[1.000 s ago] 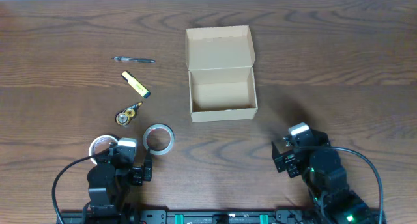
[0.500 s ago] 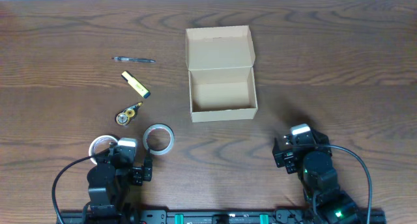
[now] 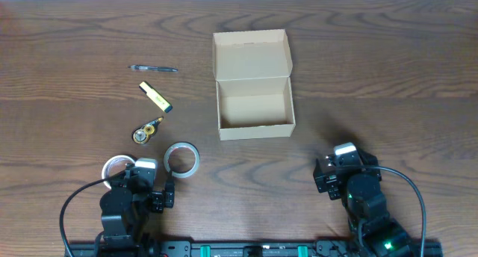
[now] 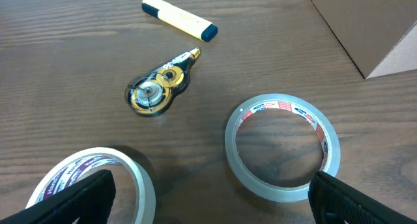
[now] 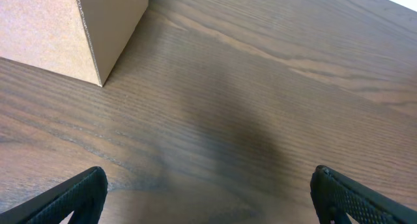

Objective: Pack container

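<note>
Dark wood-grain table (image 3: 388, 78) fills the overhead view, with the box (image 3: 252, 85) in the middle, lid folded back and nothing inside. To its left lie the pen (image 3: 153, 69), marker (image 3: 155, 96) and dispenser (image 3: 147, 130), with a clear roll (image 3: 196, 161) and a white roll (image 3: 112, 166) nearer the robot. That makes one box and five loose items: one pen, one marker, one dispenser and two tape rolls. The only change over the last second is that the right gripper (image 3: 342, 166) has lowered a little and turned slightly away from the box. The left gripper (image 3: 143, 176) and every item have stayed put, so I judge that packing has not begun and the right arm is only adjusting its pose. From the left wrist, the fingers (image 4: 71, 201) stand spread wide and empty. The clear roll (image 4: 280, 105) and the white roll (image 4: 140, 178) lie just ahead of them, with the dispenser (image 4: 156, 92) and marker (image 4: 179, 18) beyond and a box wall (image 4: 371, 22) at the upper right. From the right wrist, the fingers (image 5: 65, 198) are likewise released and hold nothing over bare wood. A box corner (image 5: 52, 28) shows at the upper left, well apart from them.
</note>
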`<state>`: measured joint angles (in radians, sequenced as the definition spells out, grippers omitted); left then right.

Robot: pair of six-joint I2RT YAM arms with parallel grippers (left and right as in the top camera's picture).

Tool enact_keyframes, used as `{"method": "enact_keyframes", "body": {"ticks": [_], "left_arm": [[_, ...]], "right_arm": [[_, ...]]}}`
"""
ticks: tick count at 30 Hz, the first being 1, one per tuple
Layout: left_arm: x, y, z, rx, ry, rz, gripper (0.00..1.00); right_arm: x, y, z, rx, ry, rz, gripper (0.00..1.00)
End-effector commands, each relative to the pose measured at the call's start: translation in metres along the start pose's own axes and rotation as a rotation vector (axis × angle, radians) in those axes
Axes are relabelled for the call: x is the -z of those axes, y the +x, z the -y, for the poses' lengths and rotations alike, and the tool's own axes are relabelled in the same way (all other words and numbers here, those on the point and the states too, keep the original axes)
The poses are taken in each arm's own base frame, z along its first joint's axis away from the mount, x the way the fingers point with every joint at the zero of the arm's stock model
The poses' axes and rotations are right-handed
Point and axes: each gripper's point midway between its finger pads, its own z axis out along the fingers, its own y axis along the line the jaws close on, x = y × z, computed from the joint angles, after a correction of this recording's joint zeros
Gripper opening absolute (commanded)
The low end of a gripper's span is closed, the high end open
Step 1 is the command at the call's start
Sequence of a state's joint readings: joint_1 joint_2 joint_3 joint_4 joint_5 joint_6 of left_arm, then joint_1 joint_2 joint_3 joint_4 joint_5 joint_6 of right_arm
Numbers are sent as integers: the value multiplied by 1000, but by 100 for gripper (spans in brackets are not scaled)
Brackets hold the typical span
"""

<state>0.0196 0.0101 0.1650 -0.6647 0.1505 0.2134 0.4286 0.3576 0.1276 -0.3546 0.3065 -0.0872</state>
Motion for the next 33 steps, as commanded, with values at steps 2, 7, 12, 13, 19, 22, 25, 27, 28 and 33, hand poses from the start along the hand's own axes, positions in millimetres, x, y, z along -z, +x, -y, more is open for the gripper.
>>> {"method": "enact_keyframes", "body": {"ticks": [2,7,12,13,19,22,25,27,28,33], "left_arm": [[0,3,0,5,-1,-7,95],[0,3,0,5,0,-8,95],[0,3,0,5,0,-8,96],[0,2,0,4,-2,-4,95],[3,-7,7,22,48,18,95],[10,-19,8,22,57,20,95],[19,-43,6,96,60,31,96],[24,-56,3,164,52,26,95],[26,-62,0,202,41,22,95],[36,-90,-29,414,-111,-8,95]], "right_arm": [[-1,4,3,-2,16,-7,99],[-1,4,3,-2,16,-9,99],[-1,4,3,-2,16,-9,99],[-1,4,3,-2,16,-9,99],[-1,4,3,-2,16,-9,99],[-1,4,3,-2,16,-9,99],[-1,4,3,-2,16,-9,99],[-1,4,3,-2,16,-9,99],[-1,4,3,-2,15,-9,99],[-1,4,3,-2,16,-9,99]]}}
